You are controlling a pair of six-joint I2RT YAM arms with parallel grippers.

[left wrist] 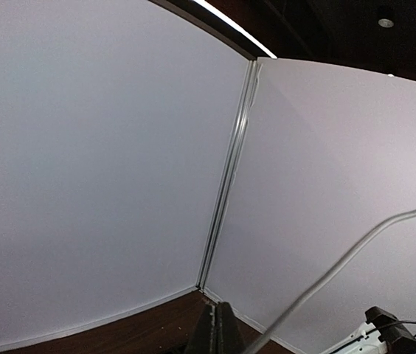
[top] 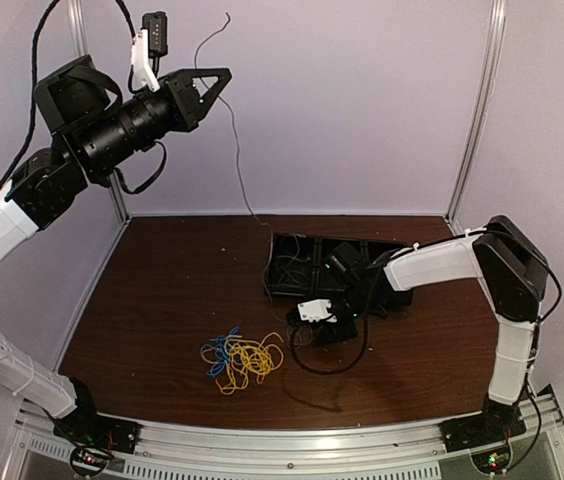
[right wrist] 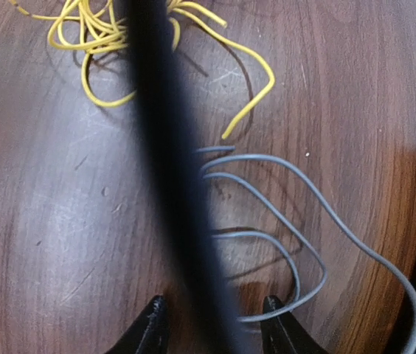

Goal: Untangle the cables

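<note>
A tangle of yellow cable and blue cable lies on the brown table, front centre. My left gripper is raised high at the back left, shut on a pale grey cable that hangs down to the table; in the left wrist view the fingers are pressed together with the grey cable running past them. My right gripper is low over the table, open and empty. Grey cable loops lie just ahead of its right finger. Yellow cable lies farther ahead.
A black tray sits at the back centre of the table, behind the right gripper. A thick black arm cable hangs blurred across the right wrist view. White walls enclose the table on three sides.
</note>
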